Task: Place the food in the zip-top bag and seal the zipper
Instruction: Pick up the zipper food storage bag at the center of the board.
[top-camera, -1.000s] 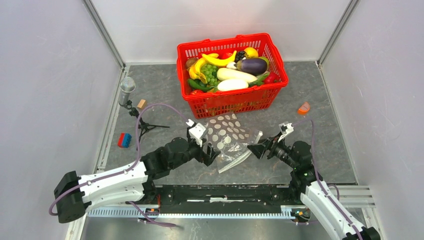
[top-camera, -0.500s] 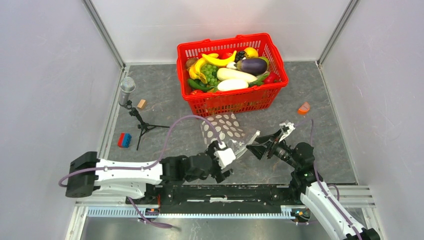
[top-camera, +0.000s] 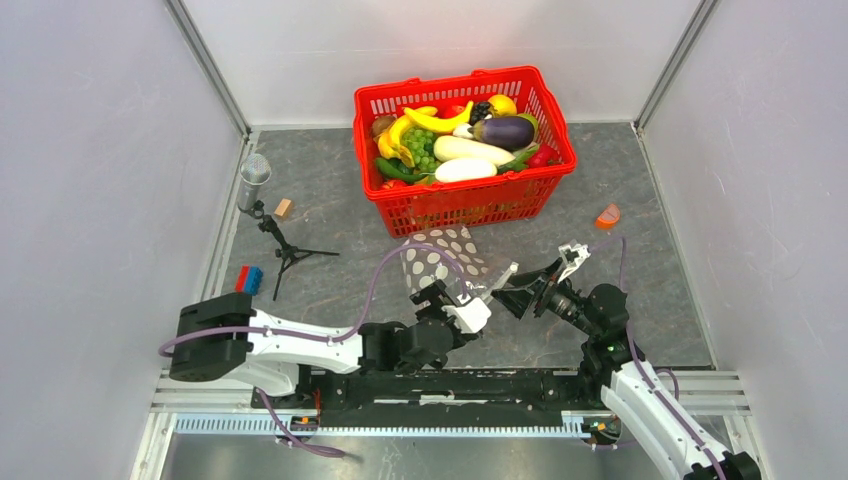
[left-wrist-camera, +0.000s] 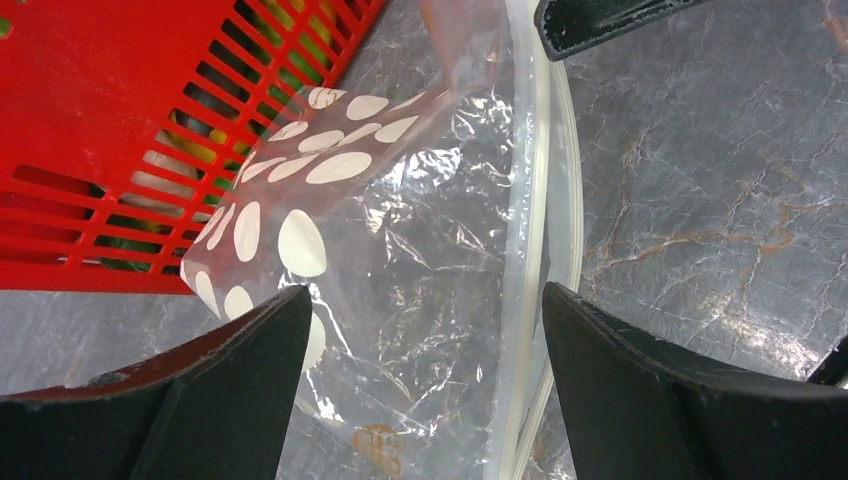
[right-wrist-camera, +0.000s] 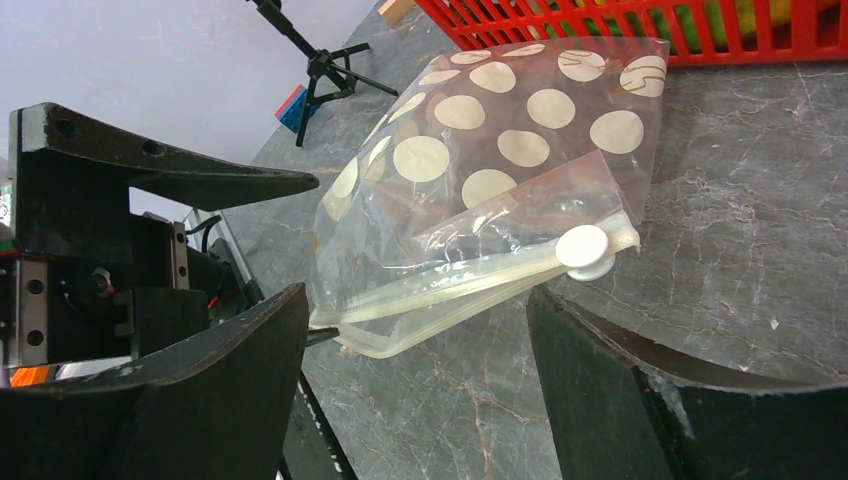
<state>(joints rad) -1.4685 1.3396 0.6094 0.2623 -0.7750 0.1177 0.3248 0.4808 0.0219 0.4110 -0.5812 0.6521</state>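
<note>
The zip-top bag (top-camera: 447, 258), clear with white dots, lies in front of the red basket (top-camera: 378, 100). It looks empty. Its zipper (left-wrist-camera: 530, 220) runs along the edge facing my right gripper, with a white slider (right-wrist-camera: 585, 250) at one end. My left gripper (top-camera: 452, 292) is open, its jaws either side of the bag's near part (left-wrist-camera: 400, 220). My right gripper (top-camera: 508, 288) is open, just right of the zipper (right-wrist-camera: 470, 280), touching nothing. The food stays in the basket: a white radish (top-camera: 470, 150), an eggplant (top-camera: 503, 130), bananas and grapes.
A small orange wedge (top-camera: 607, 215) lies at the right. A small black tripod (top-camera: 285, 250), a blue and red block (top-camera: 249, 279), a wooden block (top-camera: 283, 208) and a mesh cylinder (top-camera: 256, 168) stand at the left. Grey walls close in both sides.
My left arm has swung right and nearer, taking its gripper from the bag's left side to its near end. The bag has shifted slightly to the left. The right gripper has barely moved.
</note>
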